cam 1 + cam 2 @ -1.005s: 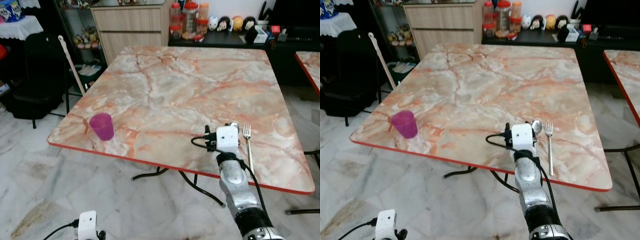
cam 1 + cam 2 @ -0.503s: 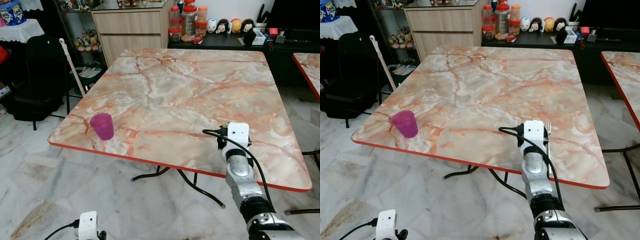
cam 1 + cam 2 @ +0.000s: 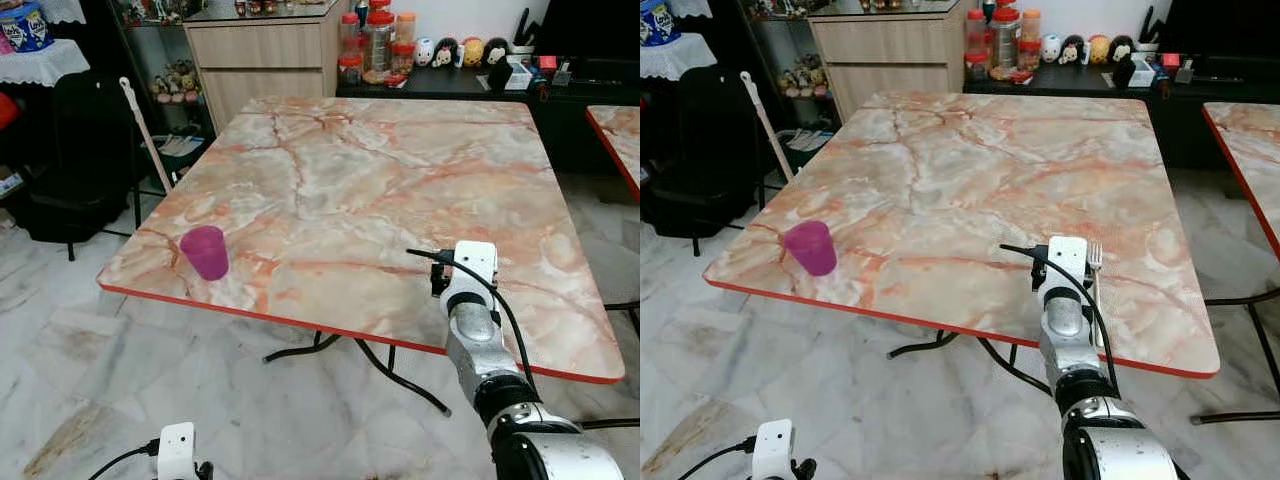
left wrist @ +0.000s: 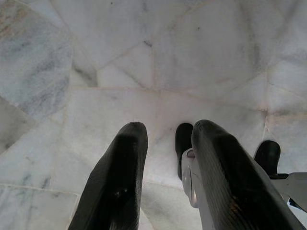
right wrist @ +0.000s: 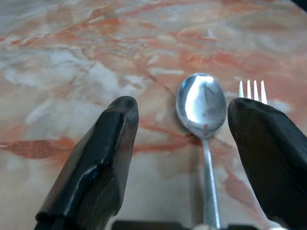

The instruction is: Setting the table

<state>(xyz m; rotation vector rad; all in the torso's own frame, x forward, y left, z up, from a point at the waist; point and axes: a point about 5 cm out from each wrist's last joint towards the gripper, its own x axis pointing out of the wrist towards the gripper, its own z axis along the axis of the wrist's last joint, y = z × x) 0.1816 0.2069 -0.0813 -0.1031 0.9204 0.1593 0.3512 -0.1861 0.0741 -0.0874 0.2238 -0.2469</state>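
A silver spoon (image 5: 201,103) lies on the marble table (image 3: 380,170) near its front right edge. A silver fork (image 3: 1095,255) lies just to its right. My right gripper (image 5: 186,108) hovers low over the table, open, with the spoon's bowl between its spread fingers (image 5: 103,153) and the fork's tines (image 5: 250,88) beside the other finger. A purple cup (image 3: 205,251) stands upright at the front left corner. My left gripper (image 4: 165,132) hangs idle over the floor tiles, its fingers apart with nothing between them.
A sideboard with jars (image 3: 378,40) and figurines stands behind the table. A black chair (image 3: 75,150) and a leaning pale stick (image 3: 145,130) are at the left. A second table's edge (image 3: 618,125) is at the right. Black table legs (image 3: 400,375) cross below.
My right wrist has shifted right, from left of the spoon to over it. Cup, spoon and fork have stayed put.
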